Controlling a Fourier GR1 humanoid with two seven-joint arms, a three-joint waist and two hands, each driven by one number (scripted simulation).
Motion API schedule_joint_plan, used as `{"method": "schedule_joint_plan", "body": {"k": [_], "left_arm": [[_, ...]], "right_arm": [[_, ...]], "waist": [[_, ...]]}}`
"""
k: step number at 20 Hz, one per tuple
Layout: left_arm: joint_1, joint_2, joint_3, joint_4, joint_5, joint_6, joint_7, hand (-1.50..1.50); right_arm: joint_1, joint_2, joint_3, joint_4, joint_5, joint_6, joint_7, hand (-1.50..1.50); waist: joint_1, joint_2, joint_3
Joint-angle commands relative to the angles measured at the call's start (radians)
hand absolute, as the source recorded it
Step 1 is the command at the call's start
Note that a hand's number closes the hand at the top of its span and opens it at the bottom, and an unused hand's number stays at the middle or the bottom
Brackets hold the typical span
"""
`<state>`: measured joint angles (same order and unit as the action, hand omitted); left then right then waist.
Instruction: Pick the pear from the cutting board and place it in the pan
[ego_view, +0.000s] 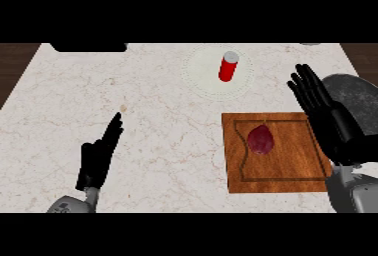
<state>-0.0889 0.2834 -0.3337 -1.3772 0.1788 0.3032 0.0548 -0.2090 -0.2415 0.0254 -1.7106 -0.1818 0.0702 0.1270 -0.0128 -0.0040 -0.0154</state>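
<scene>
the pale marbled table (162, 100) fills most of the head view. on its right side lies the wooden cutting board (288, 165), brown, with a groove running just inside its edge. the right hand (328, 112) stands over the board's right edge, its fingers straight and spread, pointing away from the robot, with nothing in them. partly hidden behind that hand, the dark grey round pan (358, 95) sits at the table's right edge, just beyond the board's far right corner. a white round plate (207, 75) lies beyond the board, apart from it. the left hand (96, 160) shows at the lower left, seen edge-on, fingers straight and together, holding nothing. a dark object (88, 47) shows at the table's far left edge.

the pear (260, 139) lies on the board's left half, inside the groove. it is dark red to maroon, a smooth drop shape, narrow end pointing away from the robot. neither hand touches it. a red cylinder (228, 66) with a grey top rests on the plate.
</scene>
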Motion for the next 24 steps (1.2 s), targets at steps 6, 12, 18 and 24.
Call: {"method": "schedule_joint_plan", "body": {"k": [6, 12, 18, 24], "left_arm": [[-0.044, -0.047, 0.008, -0.136, -0.009, -0.033, -0.208, 0.0], [0.033, -0.062, -0.002, -0.16, 0.013, -0.068, -0.217, 0.0], [0.021, -0.045, 0.036, -0.207, 0.019, -0.097, -0.164, 0.0], [-0.014, -0.09, 0.035, -0.113, -0.01, -0.105, -0.222, 0.0]], "right_arm": [[-0.013, 0.039, -0.29, 0.191, -0.349, 0.167, -0.298, 1.5], [0.241, -0.017, -0.376, 0.407, -0.224, 0.226, -0.489, -1.5], [0.195, -0.13, -0.33, 0.493, 0.0, 0.213, -0.593, -1.5], [0.076, -0.255, -0.271, 0.46, 0.047, 0.265, -0.396, -1.5]], "waist": [[0.028, 0.01, 0.022], [0.013, 0.005, 0.017], [0.018, 0.004, 0.016], [0.016, 0.005, 0.015]]}}
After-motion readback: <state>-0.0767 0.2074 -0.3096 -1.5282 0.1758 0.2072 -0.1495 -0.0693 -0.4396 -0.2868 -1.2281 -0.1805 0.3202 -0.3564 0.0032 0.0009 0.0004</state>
